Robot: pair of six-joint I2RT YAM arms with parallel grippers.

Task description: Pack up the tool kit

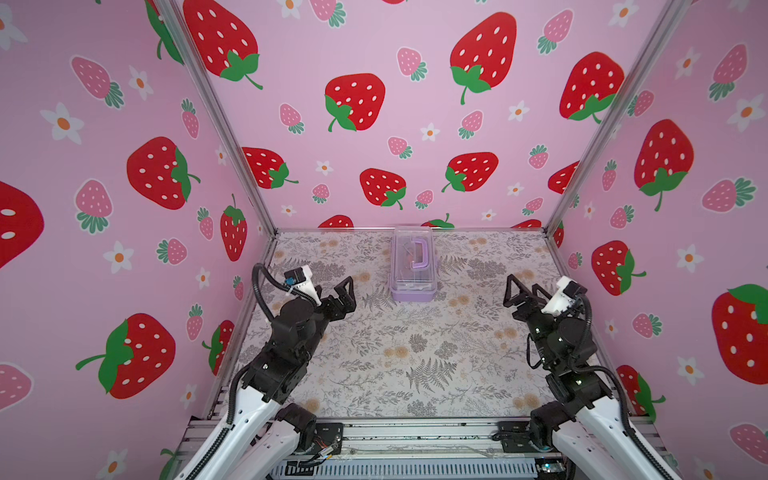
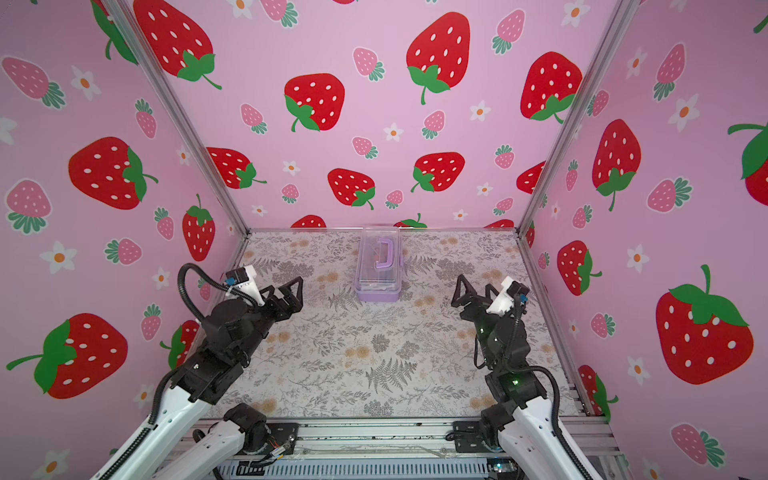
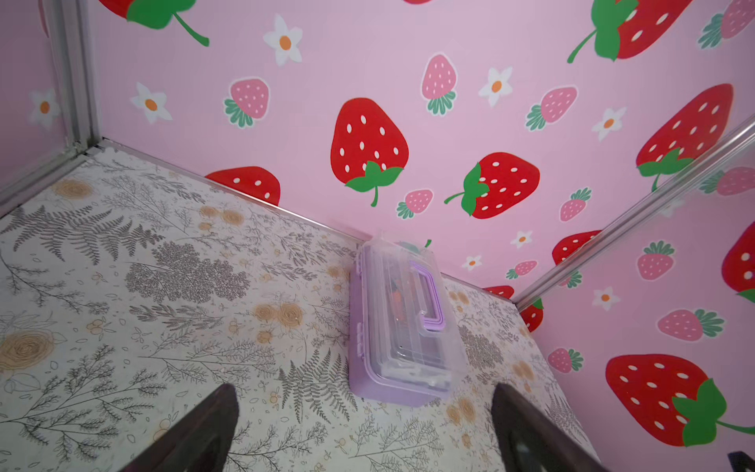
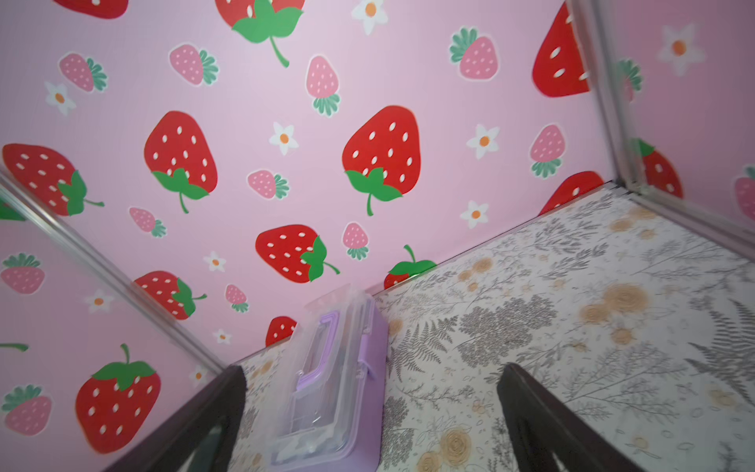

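Top views, both: tool kit box [image 1: 413, 291] at far centre of table [image 1: 415, 365], clear lid [image 1: 402, 272] down, tools [image 3: 397, 297] dimly inside; left gripper [image 1: 348, 296] and right gripper [image 1: 510, 293] spread wide, empty, well apart from it; packing apparently done, latching unconfirmed.

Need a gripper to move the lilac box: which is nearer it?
Left, modestly. Left gripper sits left of the lilac box; right gripper sits farther off, to its right.
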